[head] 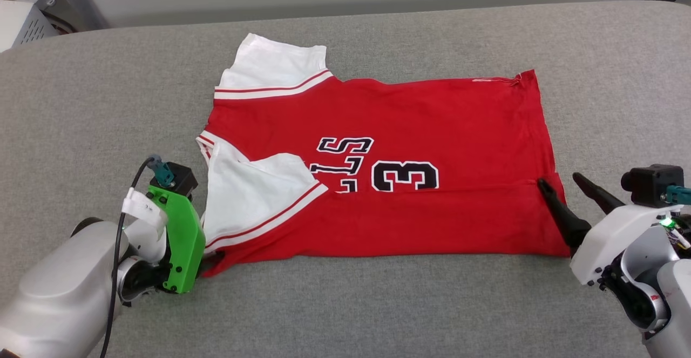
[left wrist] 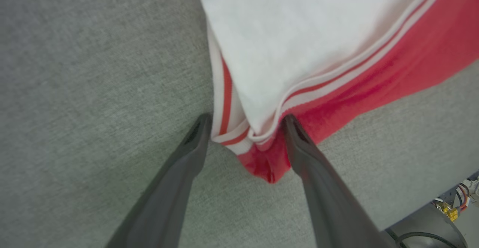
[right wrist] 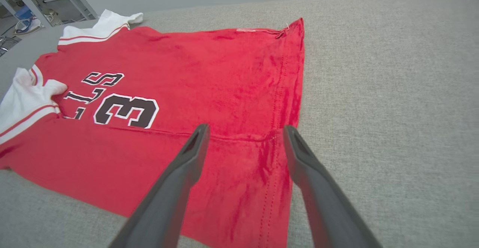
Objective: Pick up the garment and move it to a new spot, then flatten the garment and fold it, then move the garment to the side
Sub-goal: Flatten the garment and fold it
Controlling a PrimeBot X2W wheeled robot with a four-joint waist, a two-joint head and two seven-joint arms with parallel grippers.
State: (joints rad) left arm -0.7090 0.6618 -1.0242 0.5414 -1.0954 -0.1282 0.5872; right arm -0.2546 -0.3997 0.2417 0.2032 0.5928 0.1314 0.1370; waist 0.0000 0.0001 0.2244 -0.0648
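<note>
the garment (head: 410, 131) is a red jersey-style t-shirt with short white sleeves edged in red and white stripes, a striped collar (head: 205, 143) and black white-outlined print: the letters "ls" and a number 3 (head: 405, 176) show, the rest of the word hidden under cloth. it lies flat on the grey fabric-covered bench (head: 378, 304), about the middle of it. its long axis runs left to right, collar to the left and hem (head: 545, 131) to the right, so the print lies on its side with the tops of the characters toward the left. the far sleeve (head: 275, 66) spreads outward to the far left; the near sleeve (head: 253, 196) is folded in over the chest and covers part of the lettering. a shallow crease runs lengthwise along the near part of the body. the left hand (left wrist: 245, 119), under its green mount (head: 183, 239), is released, its two fingers spread either side of the near left corner where striped trim and red cloth bunch together. the right hand (head: 559, 180) is released too, fingers apart at the near right corner, one over the red cloth and one at the hem edge; whether they touch the cloth i cannot tell
</note>
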